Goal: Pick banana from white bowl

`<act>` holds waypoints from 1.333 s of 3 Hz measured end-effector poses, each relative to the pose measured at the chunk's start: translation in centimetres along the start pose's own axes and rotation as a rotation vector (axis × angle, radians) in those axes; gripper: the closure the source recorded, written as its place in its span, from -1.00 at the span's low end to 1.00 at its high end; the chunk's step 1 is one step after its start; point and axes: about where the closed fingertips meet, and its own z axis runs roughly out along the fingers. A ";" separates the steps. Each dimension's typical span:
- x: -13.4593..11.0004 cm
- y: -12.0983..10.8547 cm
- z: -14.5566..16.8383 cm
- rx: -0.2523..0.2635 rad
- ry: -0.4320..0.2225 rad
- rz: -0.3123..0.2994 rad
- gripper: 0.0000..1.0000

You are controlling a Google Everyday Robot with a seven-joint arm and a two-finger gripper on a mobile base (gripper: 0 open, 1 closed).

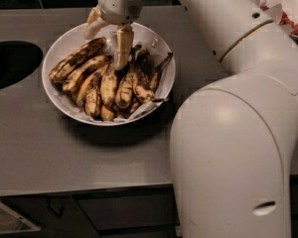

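Note:
The white bowl (pixel 53 95) stands on the grey counter, lined with white paper and holding several overripe bananas. The banana (pixel 75 59), the longest one, lies at the pile's upper left with one end dark and the other yellow and speckled. My gripper (pixel 108 35) hangs over the bowl's far side, open. Its left finger (pixel 93 25) is just above the banana's upper end. Its right finger (pixel 122 47) points down onto the middle bananas. Nothing is held.
A dark round opening (pixel 10 63) is cut in the counter at the left. A deeper white bowl with paper and red bits (pixel 288 15) sits at the top right. My large white arm (pixel 238 148) fills the right side. The counter's front edge (pixel 79 185) runs below.

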 end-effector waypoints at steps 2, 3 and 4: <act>-0.8 3.8 -1.0 -0.035 -0.013 0.030 -0.50; -1.1 4.6 -1.4 -0.042 -0.010 0.034 -0.50; -1.1 4.3 -1.5 -0.041 -0.004 0.033 -0.50</act>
